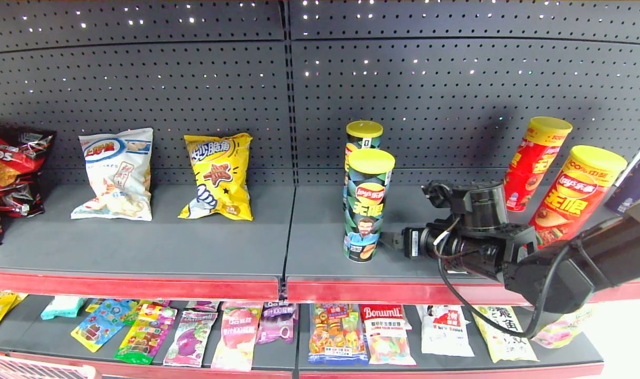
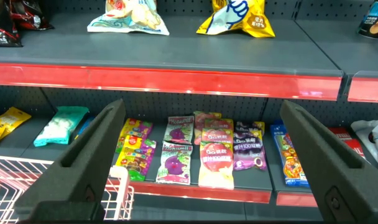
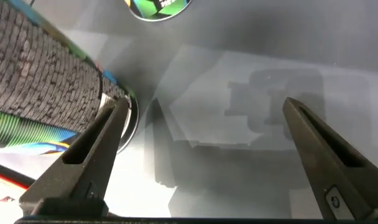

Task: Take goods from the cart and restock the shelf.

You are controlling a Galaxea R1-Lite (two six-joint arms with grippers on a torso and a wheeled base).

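Two green-and-black chip cans stand upright mid-shelf, the front can [image 1: 368, 205] just ahead of the rear can [image 1: 363, 135]. My right gripper [image 1: 389, 241] is low on the shelf, right beside the front can's base. In the right wrist view this gripper [image 3: 204, 106] is open, with bare shelf between its fingers and the front can [image 3: 46, 93] against the outer side of one finger [image 3: 92, 149]. My left gripper [image 2: 201, 109] is open and holds nothing, in front of the lower shelf's candy bags [image 2: 215, 155].
Two red chip cans [image 1: 533, 163] [image 1: 575, 192] lean at the shelf's right, close behind my right arm. A white bag [image 1: 117, 173] and a yellow bag [image 1: 218, 176] lean at the left. Bare shelf lies between them. The cart's wire rim [image 2: 58, 180] is below the left gripper.
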